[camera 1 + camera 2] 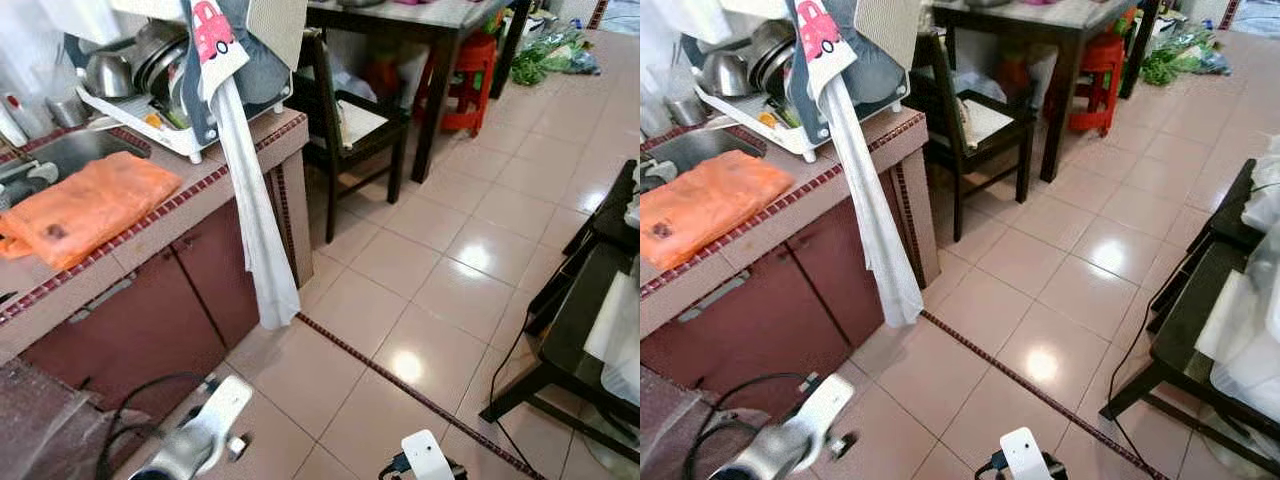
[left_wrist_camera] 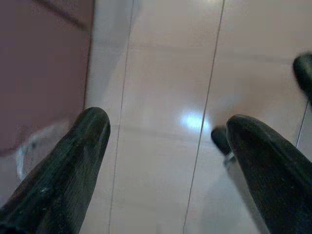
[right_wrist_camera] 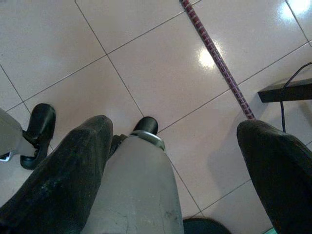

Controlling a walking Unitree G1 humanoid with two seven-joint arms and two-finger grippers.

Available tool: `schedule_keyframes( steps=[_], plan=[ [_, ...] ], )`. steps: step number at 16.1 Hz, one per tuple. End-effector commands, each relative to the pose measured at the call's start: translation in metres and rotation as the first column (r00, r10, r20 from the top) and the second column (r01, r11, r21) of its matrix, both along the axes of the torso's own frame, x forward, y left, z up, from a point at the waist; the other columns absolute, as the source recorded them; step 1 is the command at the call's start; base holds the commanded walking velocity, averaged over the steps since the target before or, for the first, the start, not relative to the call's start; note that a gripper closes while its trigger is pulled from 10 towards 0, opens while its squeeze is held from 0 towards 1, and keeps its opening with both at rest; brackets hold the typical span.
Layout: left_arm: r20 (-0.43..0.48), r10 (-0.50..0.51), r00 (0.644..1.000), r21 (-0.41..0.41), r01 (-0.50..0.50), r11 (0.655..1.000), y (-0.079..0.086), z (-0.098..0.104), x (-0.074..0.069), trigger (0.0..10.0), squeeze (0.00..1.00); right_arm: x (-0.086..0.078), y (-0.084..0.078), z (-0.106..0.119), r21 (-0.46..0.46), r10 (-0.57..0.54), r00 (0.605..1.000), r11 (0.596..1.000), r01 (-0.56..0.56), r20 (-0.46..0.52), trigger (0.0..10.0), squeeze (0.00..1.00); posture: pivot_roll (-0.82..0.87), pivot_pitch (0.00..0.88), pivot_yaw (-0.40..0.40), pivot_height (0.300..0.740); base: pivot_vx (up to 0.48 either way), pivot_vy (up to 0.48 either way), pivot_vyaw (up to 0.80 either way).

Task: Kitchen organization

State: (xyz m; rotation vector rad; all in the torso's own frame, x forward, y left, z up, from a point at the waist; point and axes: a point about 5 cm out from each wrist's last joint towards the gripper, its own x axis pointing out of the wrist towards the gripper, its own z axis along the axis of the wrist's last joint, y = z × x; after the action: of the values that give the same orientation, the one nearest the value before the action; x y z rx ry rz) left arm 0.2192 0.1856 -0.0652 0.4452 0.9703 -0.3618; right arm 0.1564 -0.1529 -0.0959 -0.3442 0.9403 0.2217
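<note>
My head cameras show one orange bag (image 1: 85, 207) on the counter (image 1: 215, 190) beside one dish rack (image 1: 150, 100). Wrist views add both grippers, left gripper (image 2: 165, 141) and right gripper (image 3: 175, 146), spread apart, empty, above floor tiles (image 3: 146, 63).

To our left we see the worktop (image 1: 150, 235), a bag (image 1: 85, 205) lying on it, a dish rack (image 1: 150, 95) behind the bag; a chair (image 1: 345, 125) stands beyond.

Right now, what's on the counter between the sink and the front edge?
An orange plastic bag lies flat on the counter, between the sink and the tiled front edge. Both eye views show it.
</note>
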Motion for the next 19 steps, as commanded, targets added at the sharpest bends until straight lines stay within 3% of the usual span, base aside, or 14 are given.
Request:
schedule_keyframes(
  steps=[1, 3, 9, 10, 11, 13, 14, 18, 19],
  plan=[
    [-0.013, 0.019, 1.000, -0.007, -0.019, 1.000, 0.001, -0.002, -0.003, 10.0, 0.00, -0.025, 0.001, -0.010, -0.001, -0.003, 0.995, 1.000, 0.003, -0.099, 10.0, 0.00, -0.08, 0.074, 0.096, 0.740, 0.000, 0.000, 0.00],
    [-0.020, 0.083, 0.996, -0.012, -0.083, 0.996, 0.001, -0.003, -0.005, 10.0, 0.00, -0.025, 0.000, -0.010, 0.001, 0.007, 0.995, 1.000, -0.007, -0.099, 10.0, 0.00, -0.08, 0.070, 0.082, 0.740, 0.000, 0.000, 0.00],
    [-0.050, 0.088, 0.995, -0.004, -0.088, 0.996, -0.006, -0.010, -0.014, 10.0, 0.00, -0.013, -0.014, -0.005, -0.018, 0.005, 0.997, 1.000, -0.006, -0.074, 10.0, 0.00, -0.06, 0.041, 0.016, 0.740, 0.000, 0.000, 0.00],
    [-0.051, 0.103, 0.993, -0.012, -0.104, 0.995, -0.007, -0.011, -0.016, 10.0, 0.00, 0.002, -0.027, 0.002, 0.040, -0.183, 0.983, 0.982, 0.183, -0.006, 10.0, 0.00, -0.05, 0.036, 0.015, 0.740, 0.000, 0.000, 0.00],
    [-0.045, 0.127, 0.991, -0.053, -0.129, 0.990, -0.009, -0.011, -0.016, 10.0, 0.00, 0.012, -0.038, 0.008, 0.107, -0.370, 0.928, 0.925, 0.364, 0.038, 10.0, 0.00, -0.05, 0.035, 0.022, 0.740, 0.000, 0.000, 0.00],
    [-0.046, 0.153, 0.987, -0.077, -0.156, 0.985, -0.012, -0.011, -0.015, 10.0, 0.00, 0.015, -0.046, 0.010, 0.148, -0.476, 0.878, 0.873, 0.465, 0.048, 10.0, 0.00, -0.06, 0.038, 0.044, 0.740, 0.000, 0.000, 0.00],
    [-0.040, 0.168, 0.985, -0.071, -0.170, 0.983, -0.010, -0.010, -0.013, 10.0, 0.00, 0.017, -0.044, 0.011, 0.154, -0.494, 0.868, 0.863, 0.481, 0.053, 10.0, 0.00, -0.07, 0.047, 0.051, 0.740, 0.000, 0.000, 0.00],
    [0.095, 0.258, 0.961, -0.112, -0.247, 0.962, -0.013, 0.010, 0.019, 10.0, 0.00, 0.045, -0.032, 0.024, 0.219, -0.470, 0.875, 0.871, 0.439, 0.117, 10.0, 0.00, -0.12, 0.031, 0.071, 0.740, 0.000, 0.000, 0.00],
    [0.133, 0.252, 0.959, -0.113, -0.238, 0.965, -0.015, 0.016, 0.028, 10.0, 0.00, 0.057, -0.034, 0.031, 0.249, -0.499, 0.853, 0.855, 0.455, 0.154, 10.0, 0.00, -0.13, 0.022, 0.077, 0.740, 0.000, 0.000, 0.00]
  ],
)
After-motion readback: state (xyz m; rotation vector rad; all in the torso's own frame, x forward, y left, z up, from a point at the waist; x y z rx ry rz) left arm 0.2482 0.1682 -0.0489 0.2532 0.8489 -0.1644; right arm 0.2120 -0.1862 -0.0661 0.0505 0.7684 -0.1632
